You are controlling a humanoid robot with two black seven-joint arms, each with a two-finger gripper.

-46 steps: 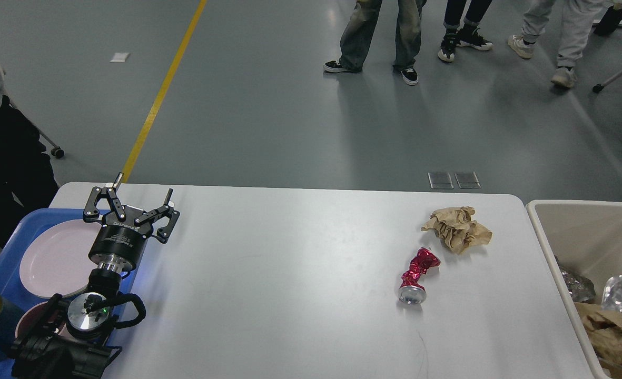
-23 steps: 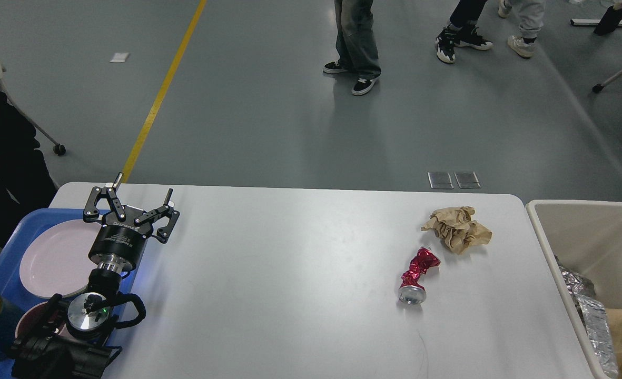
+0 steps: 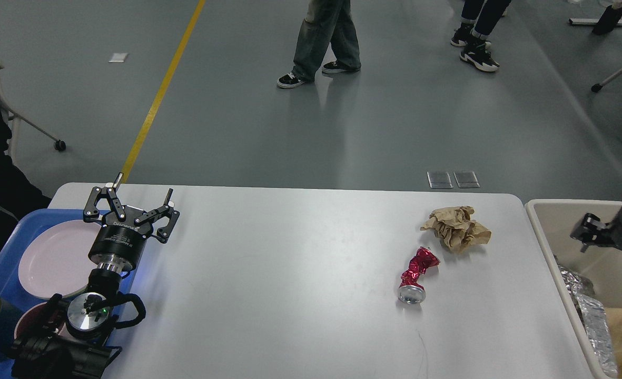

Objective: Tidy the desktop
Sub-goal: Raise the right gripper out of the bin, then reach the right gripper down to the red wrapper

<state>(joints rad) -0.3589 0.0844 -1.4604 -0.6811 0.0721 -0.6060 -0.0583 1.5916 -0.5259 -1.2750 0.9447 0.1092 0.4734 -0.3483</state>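
On the white table, a crushed red can lies beside crumpled brown paper at the right. The left gripper hangs wide open, empty, at the table's far left; the right gripper, over the bin, is unclear.

Worktop: crushed can right of centre, crumpled paper just behind it. Tray at left edge holds plate. Bin beside right edge holds foil.
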